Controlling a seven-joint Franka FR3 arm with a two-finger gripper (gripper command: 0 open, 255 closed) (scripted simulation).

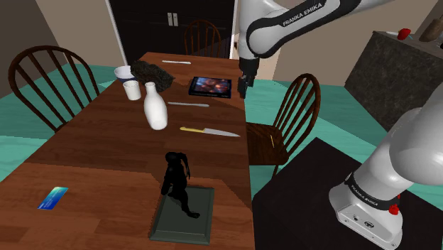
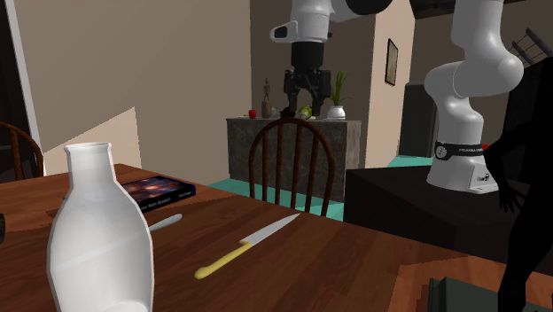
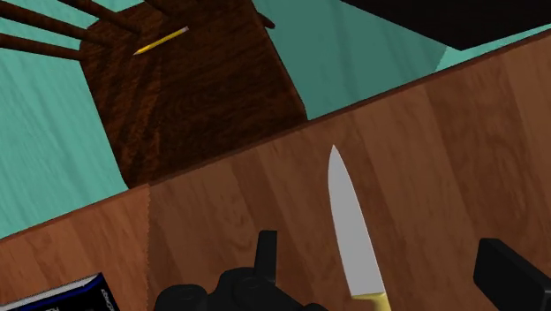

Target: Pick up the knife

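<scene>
The knife (image 1: 209, 131) has a yellow handle and a grey blade and lies flat on the wooden table (image 1: 99, 156), near the edge on the shoulder view's right. In the second exterior view the knife (image 2: 248, 245) lies to the right of the white vase. My black gripper (image 1: 245, 84) hangs well above the table edge, beyond the knife and beside the book. In the second exterior view the gripper (image 2: 305, 96) is open and holds nothing. In the wrist view the blade (image 3: 351, 225) points away from the gripper (image 3: 386, 254), between the spread fingers (image 3: 267, 250) and far below them.
A white vase (image 1: 155, 106) stands close to the knife's handle end. A grey utensil (image 1: 188, 104) and a dark book (image 1: 210, 87) lie farther back. A black figurine (image 1: 177, 181) stands on a tray near the front edge. A chair (image 1: 284, 124) with a pencil (image 3: 161, 40) on its seat adjoins the table.
</scene>
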